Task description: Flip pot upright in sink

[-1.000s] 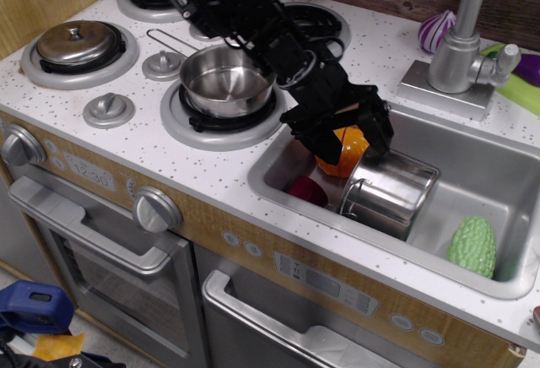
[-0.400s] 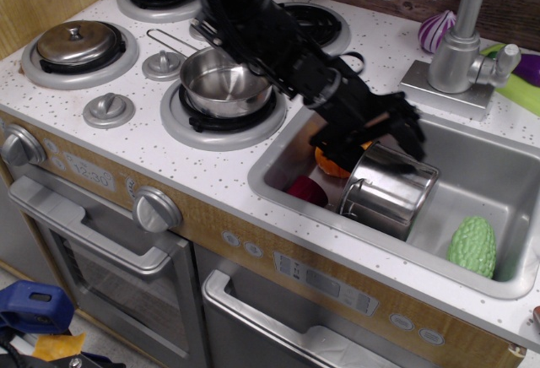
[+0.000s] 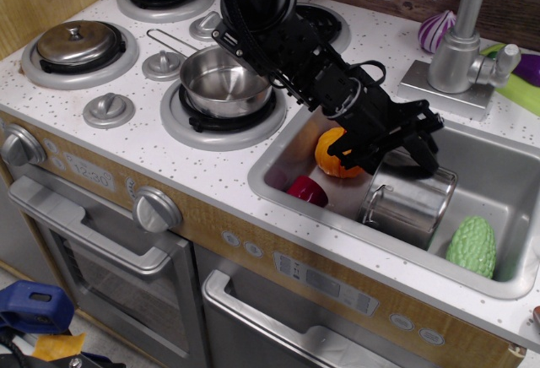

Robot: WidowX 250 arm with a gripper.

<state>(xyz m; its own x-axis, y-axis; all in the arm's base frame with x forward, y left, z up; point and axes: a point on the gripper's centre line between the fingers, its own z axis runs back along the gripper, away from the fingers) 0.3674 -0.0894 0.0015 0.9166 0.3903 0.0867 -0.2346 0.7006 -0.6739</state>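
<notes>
Pincer state: my gripper is over the top of the pot, fingers spread and pointing down. One finger shows against the pot's upper face. Whether either finger touches the steel, I cannot tell.

Pot position: in the sink, right of centre, against the near wall. It appears tilted, with a small loop handle facing the near left. I cannot see its opening, so I judge it not yet upright.

Reason for my posture: I judge the arm reaches in from the far left so that the fingers can catch the pot's upper edge and tip it over.

Sink contents: an orange toy far left of the pot, partly behind my wrist; a red toy near left on the floor; a bumpy green toy right of the pot, close to it.

Stove container: a steel saucepan with a wire handle sits on the near burner and appears empty.

Risk, judged: the orange toy lies just beside the pot and may obstruct the turn.
</notes>
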